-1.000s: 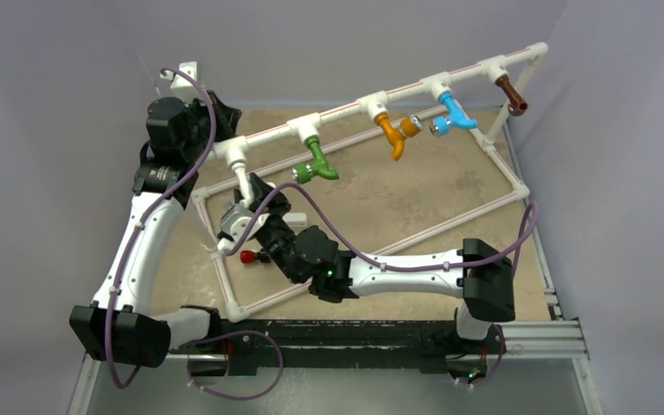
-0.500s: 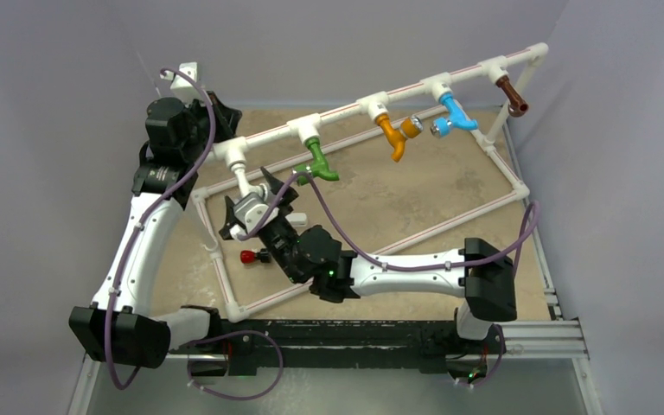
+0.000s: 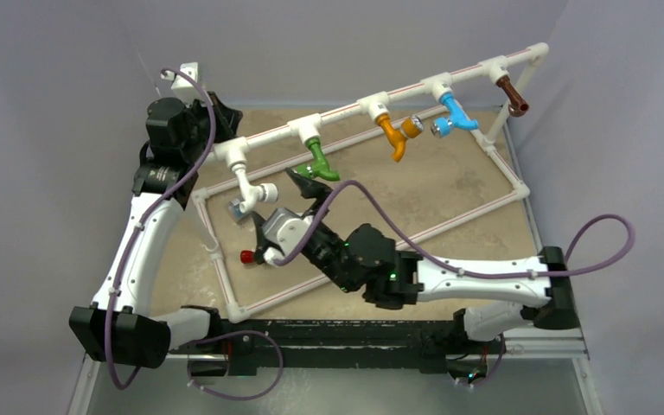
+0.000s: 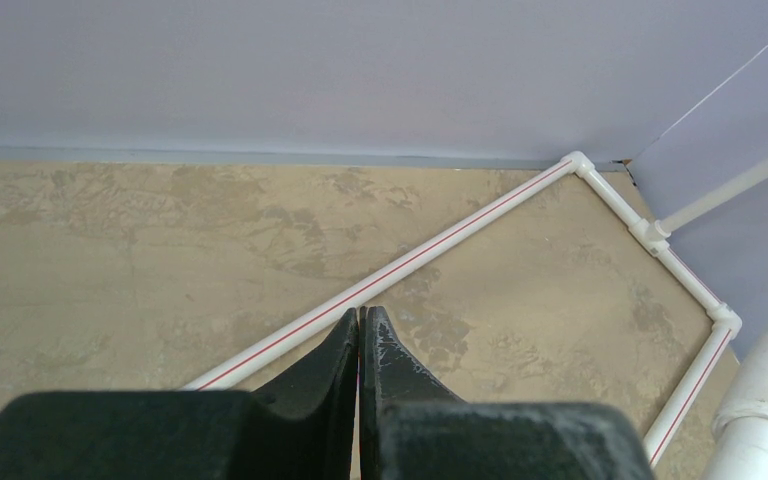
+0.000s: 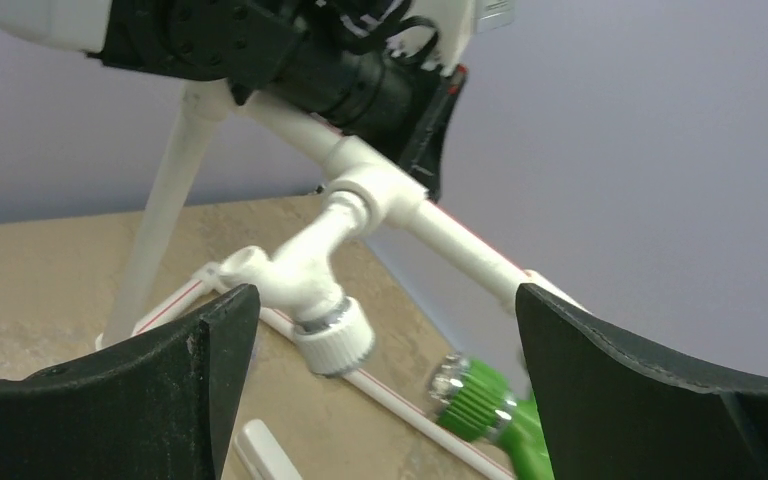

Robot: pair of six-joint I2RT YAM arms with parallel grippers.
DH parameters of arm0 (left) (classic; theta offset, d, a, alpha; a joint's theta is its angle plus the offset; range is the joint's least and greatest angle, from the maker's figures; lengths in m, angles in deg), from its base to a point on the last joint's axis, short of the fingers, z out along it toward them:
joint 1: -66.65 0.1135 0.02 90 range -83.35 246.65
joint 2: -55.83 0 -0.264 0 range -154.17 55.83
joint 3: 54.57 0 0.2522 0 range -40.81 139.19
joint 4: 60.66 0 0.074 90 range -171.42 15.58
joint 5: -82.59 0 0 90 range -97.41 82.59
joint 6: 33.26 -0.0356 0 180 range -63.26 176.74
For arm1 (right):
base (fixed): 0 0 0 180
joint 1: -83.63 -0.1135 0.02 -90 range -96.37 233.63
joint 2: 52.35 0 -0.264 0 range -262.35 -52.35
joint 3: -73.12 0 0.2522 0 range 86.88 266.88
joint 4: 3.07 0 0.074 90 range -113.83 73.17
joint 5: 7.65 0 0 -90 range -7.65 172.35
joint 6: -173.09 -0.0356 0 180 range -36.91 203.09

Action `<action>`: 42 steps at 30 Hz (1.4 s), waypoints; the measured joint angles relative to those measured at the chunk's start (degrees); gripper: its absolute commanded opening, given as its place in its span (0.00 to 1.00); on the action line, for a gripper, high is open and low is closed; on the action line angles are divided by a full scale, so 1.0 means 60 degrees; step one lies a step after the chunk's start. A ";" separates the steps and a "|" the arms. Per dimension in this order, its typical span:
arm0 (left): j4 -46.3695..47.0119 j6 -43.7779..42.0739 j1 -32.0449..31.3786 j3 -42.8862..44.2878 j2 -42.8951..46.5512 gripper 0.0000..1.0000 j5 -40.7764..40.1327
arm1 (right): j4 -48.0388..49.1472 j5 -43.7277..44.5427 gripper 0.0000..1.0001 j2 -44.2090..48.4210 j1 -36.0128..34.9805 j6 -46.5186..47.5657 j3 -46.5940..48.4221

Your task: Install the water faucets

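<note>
The white faucet (image 3: 251, 190) hangs from the leftmost T-fitting (image 3: 232, 152) of the raised pipe rail (image 3: 346, 111). Along the rail hang the green faucet (image 3: 318, 162), the orange faucet (image 3: 393, 135), the blue faucet (image 3: 452, 115) and the brown faucet (image 3: 511, 93). My right gripper (image 3: 272, 210) is open just right of the white faucet and holds nothing. In the right wrist view the white faucet (image 5: 305, 278) shows ahead between the spread fingers of the right gripper (image 5: 385, 296), untouched, with the green faucet (image 5: 475, 397) lower right. My left gripper (image 4: 360, 316) is shut and empty, behind the rail's left end (image 3: 216, 117).
A white pipe frame (image 3: 372, 251) lies flat on the tan table. A small red-and-black piece (image 3: 248, 256) sits by the frame's left side, under my right wrist. A short white piece (image 5: 265, 452) lies on the table. Grey walls close in on the left, back and right.
My right gripper has opened and let go of the white faucet, then drawn back to the right. The faucet stays on its fitting. The left arm has not moved.
</note>
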 measured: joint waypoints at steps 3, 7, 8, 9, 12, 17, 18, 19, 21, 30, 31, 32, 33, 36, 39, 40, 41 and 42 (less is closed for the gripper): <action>-0.0004 0.0000 0.0000 0.0004 -0.0004 0.02 0.0004 | -0.1013 0.0029 0.99 0.0922 0.0007 -0.0375 0.0004; 0.0004 0.0004 0.0000 0.0007 -0.0018 0.11 0.0011 | -0.2575 0.0357 0.99 0.2266 0.0015 -0.1861 0.0131; 0.0015 0.0004 0.0000 0.0007 -0.0025 0.13 0.0029 | -0.3049 0.0525 0.99 0.2645 0.0018 -0.2437 0.0131; 0.0018 0.0004 0.0004 0.0015 -0.0029 0.15 0.0040 | -0.3315 0.0627 0.99 0.2823 0.0018 -0.2758 0.0131; -0.0018 0.0025 0.0004 0.0066 -0.0080 0.24 0.0069 | -0.4568 0.1013 0.99 0.3577 0.0022 -0.4579 -0.0058; -0.0382 0.0124 0.0004 0.0342 -0.0280 0.37 0.0095 | -0.6364 0.1173 0.99 0.4605 0.0062 -0.7737 -0.1264; -0.0488 0.0164 0.0004 0.0426 -0.0342 0.39 0.0102 | -0.6637 0.1173 0.99 0.4725 0.0062 -0.8269 -0.1541; -0.0670 0.0215 0.0004 0.0561 -0.0437 0.41 0.0113 | -0.6987 0.1162 0.99 0.4878 0.0062 -0.9067 -0.1989; -0.1042 0.0310 -0.0018 0.0838 -0.0627 0.44 0.0153 | -0.7380 0.1129 0.99 0.5053 0.0080 -1.0280 -0.2801; -0.1337 0.0572 -0.0051 0.2914 -0.0965 0.50 0.0630 | -0.7763 -0.0393 0.99 0.5362 0.2346 -1.3271 -0.5366; -0.1184 0.0597 -0.0051 0.3053 -0.0863 0.50 0.0798 | -0.7672 -0.0616 0.99 0.5293 0.2703 -1.3315 -0.5435; -0.1071 0.0627 -0.0051 0.3104 -0.0750 0.50 0.0947 | -0.7559 -0.0871 0.99 0.5180 0.3053 -1.3322 -0.5450; -0.0929 0.0718 -0.0051 0.3111 -0.0565 0.50 0.1169 | -0.7340 -0.1140 0.99 0.5020 0.3406 -1.3315 -0.5453; -0.0637 0.0929 -0.0051 0.3111 -0.0011 0.50 0.1934 | -0.6517 -0.2098 0.99 0.4422 0.4557 -1.3249 -0.5552; -0.0368 0.1173 -0.0051 0.2940 0.0772 0.50 0.3078 | -0.5792 -0.3162 0.99 0.3905 0.6047 -1.3151 -0.5854; -0.0324 0.1224 -0.0051 0.2834 0.0991 0.50 0.3410 | -0.5657 -0.3410 0.99 0.3810 0.6444 -1.3103 -0.5934; -0.0251 0.1304 -0.0051 0.2601 0.1381 0.50 0.3942 | -0.5508 -0.3646 0.99 0.3738 0.6845 -1.3063 -0.6007; -0.0186 0.1359 -0.0051 0.2382 0.1683 0.50 0.4419 | -0.5468 -0.3814 0.99 0.3676 0.7169 -1.3027 -0.6018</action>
